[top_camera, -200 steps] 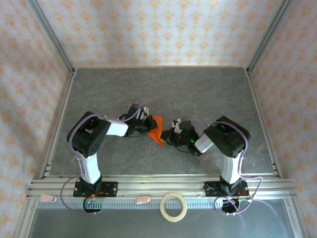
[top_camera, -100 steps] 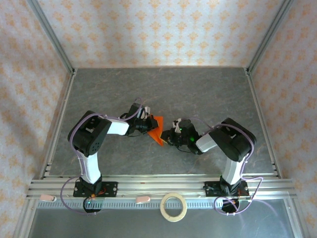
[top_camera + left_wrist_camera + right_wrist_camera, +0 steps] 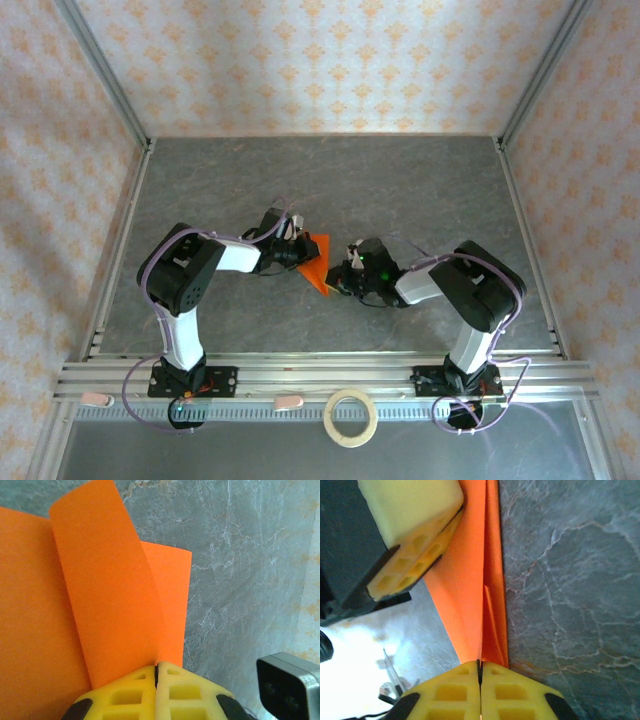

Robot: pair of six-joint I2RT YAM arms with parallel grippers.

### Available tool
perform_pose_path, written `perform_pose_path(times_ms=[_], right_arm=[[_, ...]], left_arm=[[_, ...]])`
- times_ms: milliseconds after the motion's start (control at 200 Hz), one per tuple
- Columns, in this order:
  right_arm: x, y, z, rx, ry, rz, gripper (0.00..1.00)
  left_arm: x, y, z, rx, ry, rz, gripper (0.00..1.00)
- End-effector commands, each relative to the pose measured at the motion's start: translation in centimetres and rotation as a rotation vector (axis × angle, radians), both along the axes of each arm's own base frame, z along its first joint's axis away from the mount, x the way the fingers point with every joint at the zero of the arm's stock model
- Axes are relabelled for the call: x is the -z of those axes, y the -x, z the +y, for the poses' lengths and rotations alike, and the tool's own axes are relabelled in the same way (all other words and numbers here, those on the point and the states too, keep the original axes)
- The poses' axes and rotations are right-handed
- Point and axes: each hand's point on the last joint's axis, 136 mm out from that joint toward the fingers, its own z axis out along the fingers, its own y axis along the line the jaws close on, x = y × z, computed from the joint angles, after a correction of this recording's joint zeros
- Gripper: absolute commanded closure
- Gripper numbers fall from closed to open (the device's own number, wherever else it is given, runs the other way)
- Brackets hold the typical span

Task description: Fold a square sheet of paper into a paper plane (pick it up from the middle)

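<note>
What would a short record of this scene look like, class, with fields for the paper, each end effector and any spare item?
Paper: orange paper plane, partly folded, between the two arms over the grey table
Left end effector: shut on the paper plane's edge
Right end effector: shut on the paper plane at a crease
Spare item: tape ring at the near edge, between the arm bases

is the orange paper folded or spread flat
Folded: the paper plane shows layered flaps meeting along a crease, and in the left wrist view one layer curls over another.
</note>
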Motion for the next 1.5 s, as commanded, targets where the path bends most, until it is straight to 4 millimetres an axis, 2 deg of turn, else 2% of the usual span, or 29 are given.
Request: perform_pose_path(times_ms=[0,190,290,540,641,716,906,1141,1256,1341,1441,1456,1491], right_arm=[[1.7,2.8,-0.6,-0.053,0.064,0.081,0.98],[1.8,3.4,-0.6,-0.068,0.069,0.098,0.88],[1.7,3.5,-0.6,-0.066,0.068,0.102,0.87],[2.0,4.1,-0.8,-0.085,0.085,0.114,1.0],[2.0,4.3,-0.8,-0.091,0.084,0.118,1.0],[1.9,4.3,-0.9,-0.085,0.093,0.117,0.91],[1.4,4.0,-1.3,-0.075,0.115,0.086,0.87],[2.5,4.2,-2.1,-0.059,0.158,0.101,1.0],[2.1,4.3,-1.8,-0.064,0.136,0.101,1.0],[1.3,4.1,-1.5,-0.064,0.11,0.085,0.89],[0.8,3.9,-1.5,-0.057,0.107,0.065,0.84],[0.8,3.9,-1.6,-0.056,0.11,0.064,0.83],[1.0,3.9,-1.7,-0.055,0.124,0.063,0.83]], left_arm=[[4.8,2.3,2.2,-0.019,-0.133,0.103,1.0],[4.6,2.1,2.2,-0.027,-0.124,0.099,1.0],[4.6,2.2,2.2,-0.03,-0.121,0.1,1.0],[4.7,2.4,2.3,-0.037,-0.121,0.102,1.0],[4.7,2.4,2.4,-0.041,-0.121,0.102,1.0],[4.6,2.4,2.4,-0.043,-0.121,0.101,1.0],[4.5,2.4,2.3,-0.043,-0.115,0.097,1.0],[4.5,2.5,2.3,-0.044,-0.114,0.1,1.0],[4.4,2.5,2.3,-0.044,-0.113,0.098,1.0],[4.5,2.5,2.4,-0.049,-0.114,0.102,1.0],[4.7,2.7,2.5,-0.054,-0.115,0.106,1.0],[3.7,2.3,2.4,-0.057,-0.103,0.083,1.0],[3.5,2.4,2.3,-0.056,-0.1,0.079,1.0]])
